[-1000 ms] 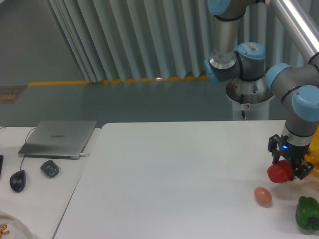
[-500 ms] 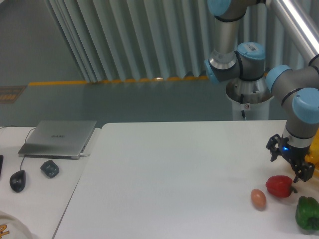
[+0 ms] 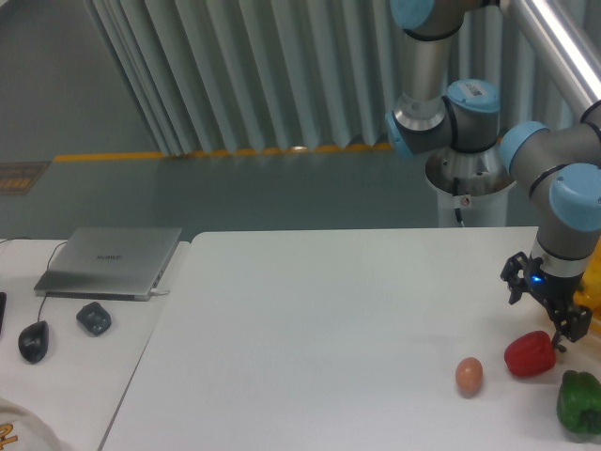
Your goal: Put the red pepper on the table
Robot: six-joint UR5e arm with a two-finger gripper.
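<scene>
The red pepper (image 3: pixel 529 354) lies on the white table (image 3: pixel 310 338) near its right edge, free of the gripper. My gripper (image 3: pixel 544 307) hangs just above and slightly behind the pepper. Its fingers are spread and hold nothing.
A brown egg (image 3: pixel 469 375) lies left of the red pepper. A green pepper (image 3: pixel 578 402) sits at the front right corner. Something yellow (image 3: pixel 592 287) shows at the right edge behind the arm. A laptop (image 3: pixel 111 260), a mouse (image 3: pixel 33 340) and a small dark object (image 3: pixel 94 318) lie on the adjoining desk at left.
The gripper has let go of the red pepper, which now lies on the table below it. The brown egg has rolled left and toward the front.
</scene>
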